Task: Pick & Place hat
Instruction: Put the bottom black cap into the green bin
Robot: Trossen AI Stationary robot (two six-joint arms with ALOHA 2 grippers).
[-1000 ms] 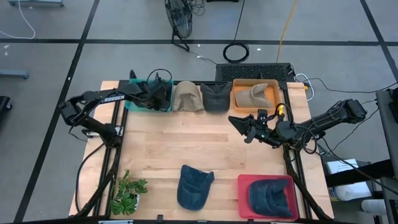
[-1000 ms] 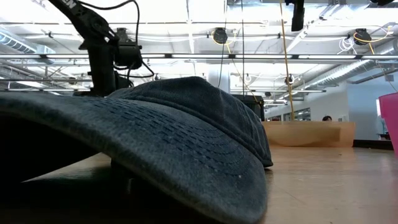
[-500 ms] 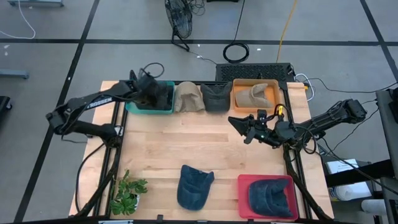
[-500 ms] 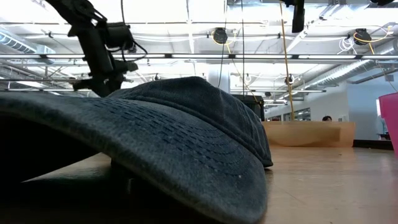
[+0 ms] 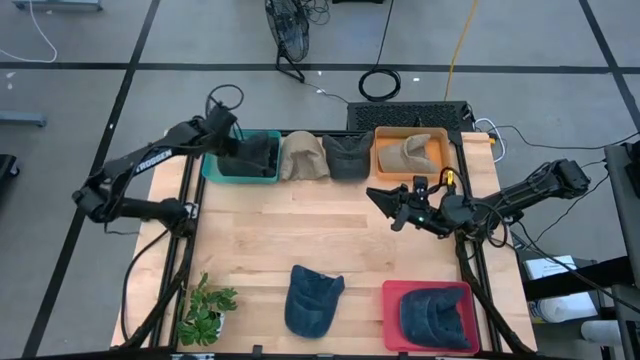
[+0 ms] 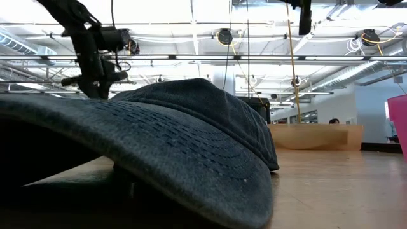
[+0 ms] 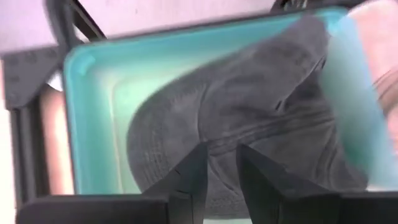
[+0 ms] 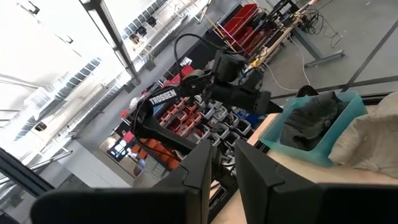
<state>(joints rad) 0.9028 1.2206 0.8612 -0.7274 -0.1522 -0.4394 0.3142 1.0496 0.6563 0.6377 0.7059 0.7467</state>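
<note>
A dark grey hat lies in the teal bin at the table's far left; the left wrist view shows the grey hat filling the bin. My left gripper hovers part open over the bin's left end, touching nothing, and rises high in the low view. A blue hat rests brim-down on the wood near the near edge and fills the low view. My right gripper waits part open above the table's right middle.
Along the far edge sit a tan hat, a dark hat and an orange bin with a tan hat. A red bin holding a dark blue hat and a small plant stand near the near edge.
My left gripper has drawn back from over the middle of the teal bin toward the table's far left corner and risen. The grey hat has stayed in the bin. My right arm has kept still.
</note>
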